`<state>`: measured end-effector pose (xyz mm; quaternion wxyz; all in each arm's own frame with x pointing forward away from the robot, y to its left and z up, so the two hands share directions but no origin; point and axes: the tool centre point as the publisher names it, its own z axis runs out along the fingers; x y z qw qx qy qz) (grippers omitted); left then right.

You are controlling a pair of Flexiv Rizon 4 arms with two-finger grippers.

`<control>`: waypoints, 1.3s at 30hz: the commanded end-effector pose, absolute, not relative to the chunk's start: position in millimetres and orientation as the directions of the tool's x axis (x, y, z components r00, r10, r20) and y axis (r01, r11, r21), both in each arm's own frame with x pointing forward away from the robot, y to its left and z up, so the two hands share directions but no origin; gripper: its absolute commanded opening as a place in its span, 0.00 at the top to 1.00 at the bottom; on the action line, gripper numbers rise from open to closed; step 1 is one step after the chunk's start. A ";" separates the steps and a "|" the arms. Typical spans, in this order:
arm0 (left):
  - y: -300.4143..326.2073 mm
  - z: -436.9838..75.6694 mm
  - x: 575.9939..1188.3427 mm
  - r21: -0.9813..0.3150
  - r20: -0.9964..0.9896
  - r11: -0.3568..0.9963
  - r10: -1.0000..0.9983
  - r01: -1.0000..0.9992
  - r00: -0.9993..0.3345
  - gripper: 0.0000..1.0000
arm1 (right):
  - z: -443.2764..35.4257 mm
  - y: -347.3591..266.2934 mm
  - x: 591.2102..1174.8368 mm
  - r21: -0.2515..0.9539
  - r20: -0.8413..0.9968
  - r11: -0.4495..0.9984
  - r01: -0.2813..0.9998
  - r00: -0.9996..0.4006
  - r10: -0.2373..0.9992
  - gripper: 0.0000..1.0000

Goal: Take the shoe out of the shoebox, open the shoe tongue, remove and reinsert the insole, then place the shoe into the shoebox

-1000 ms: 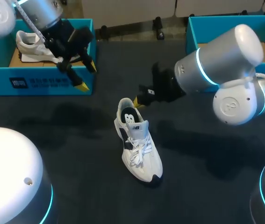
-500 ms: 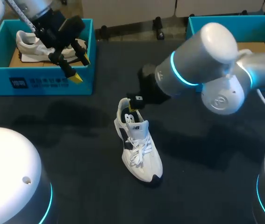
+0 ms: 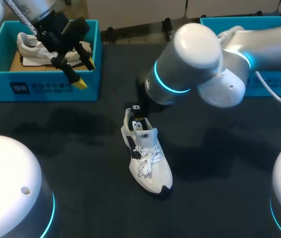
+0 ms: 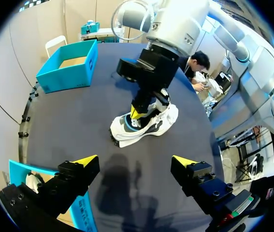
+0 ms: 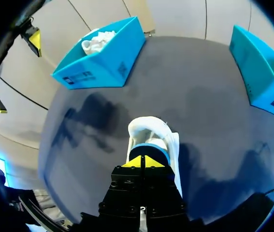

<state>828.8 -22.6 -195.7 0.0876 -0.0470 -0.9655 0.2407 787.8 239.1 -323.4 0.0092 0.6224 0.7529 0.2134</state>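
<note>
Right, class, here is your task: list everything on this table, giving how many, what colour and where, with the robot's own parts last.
Shoe on the table: one, white with black trim, middle of the table, standing on its sole.
Shoe in the box: one, white, inside the left box.
Left box: one, blue, far left of the table.
Right box: one, blue, far right of the table.
Table: one, black.
Left gripper: one, black with yellow tips, open, over the left box's front corner.
Right gripper: one, black with yellow tips, shut, at the heel opening of the shoe on the table.
</note>
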 end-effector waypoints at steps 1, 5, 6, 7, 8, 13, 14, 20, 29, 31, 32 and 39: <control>-21.8 -195.2 827.5 -0.472 0.145 0.880 0.132 0.049 -0.981 0.00 | -321.5 241.9 785.6 0.337 0.103 0.131 0.932 -0.175 0.979 1.00; -21.8 -195.2 827.5 -0.472 0.145 0.880 0.132 0.049 -0.981 0.00 | -324.9 236.5 779.5 0.355 0.126 0.120 0.927 -0.175 0.977 1.00; -21.8 -195.2 827.5 -0.472 0.145 0.880 0.132 0.049 -0.981 0.00 | -325.6 235.6 777.5 0.355 0.125 0.120 0.927 -0.175 0.977 1.00; -21.8 -195.2 827.5 -0.472 0.145 0.880 0.132 0.049 -0.981 0.00 | -327.1 234.6 775.7 0.356 0.134 0.119 0.927 -0.176 0.975 1.00; -21.8 -195.2 827.5 -0.472 0.145 0.880 0.132 0.049 -0.981 0.00 | -329.1 233.3 774.1 0.357 0.135 0.119 0.927 -0.177 0.975 1.00; -21.8 -195.2 827.5 -0.472 0.145 0.880 0.132 0.049 -0.981 0.00 | -339.4 228.6 766.1 0.366 0.174 0.107 0.925 -0.181 0.968 1.00; -21.8 -195.2 827.5 -0.472 0.145 0.880 0.132 0.049 -0.981 0.00 | -341.5 228.7 765.8 0.366 0.176 0.107 0.924 -0.181 0.968 1.00; -21.8 -195.2 827.5 -0.472 0.145 0.880 0.132 0.049 -0.981 0.00 | -352.2 231.4 772.2 0.347 0.167 0.125 0.929 -0.192 0.967 1.00; -21.8 -195.2 827.5 -0.472 0.145 0.880 0.132 0.049 -0.981 0.00 | -376.5 234.4 784.2 0.322 0.175 0.141 0.936 -0.205 0.963 1.00; -21.8 -195.2 827.5 -0.472 0.145 0.880 0.132 0.049 -0.981 0.00 | -379.0 233.8 786.3 0.315 0.177 0.140 0.939 -0.203 0.963 1.00; -21.8 -195.2 827.5 -0.472 0.145 0.880 0.132 0.049 -0.981 0.00 | -379.3 233.4 786.9 0.312 0.175 0.139 0.940 -0.201 0.964 1.00; -21.8 -195.2 827.5 -0.472 0.145 0.880 0.132 0.049 -0.981 0.00 | -369.0 234.1 791.7 0.326 0.161 0.144 0.934 -0.205 0.966 1.00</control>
